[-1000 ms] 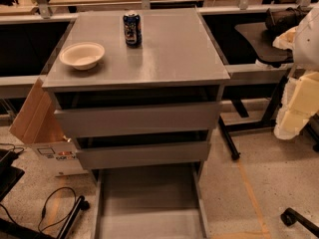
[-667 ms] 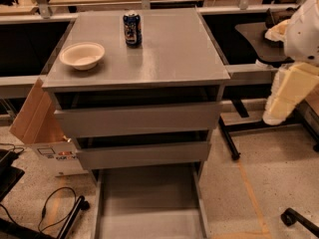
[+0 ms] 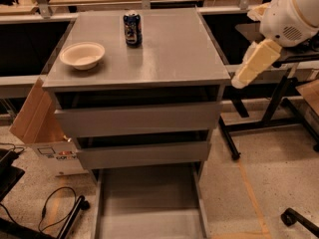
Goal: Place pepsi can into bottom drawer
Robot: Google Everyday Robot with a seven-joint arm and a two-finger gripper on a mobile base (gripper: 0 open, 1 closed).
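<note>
The pepsi can (image 3: 132,28) is dark blue with white and red markings and stands upright near the back middle of the grey cabinet top (image 3: 174,59). The bottom drawer (image 3: 149,203) is pulled out toward me at the foot of the cabinet, a shallow grey tray with nothing in it. My gripper (image 3: 240,79) hangs on the white and cream arm (image 3: 286,14) at the right. It is beside the cabinet's right edge, well right of the can and touching nothing.
A cream-white bowl (image 3: 82,55) sits on the cabinet top, left of the can. The two upper drawers (image 3: 137,119) are closed. A cardboard box (image 3: 37,123) leans at the left. Cables (image 3: 55,208) lie on the floor. A black table stand (image 3: 269,118) is at the right.
The arm has swung left, bringing the gripper from the far right to beside the cabinet's right edge. The can, bowl and drawers have not moved.
</note>
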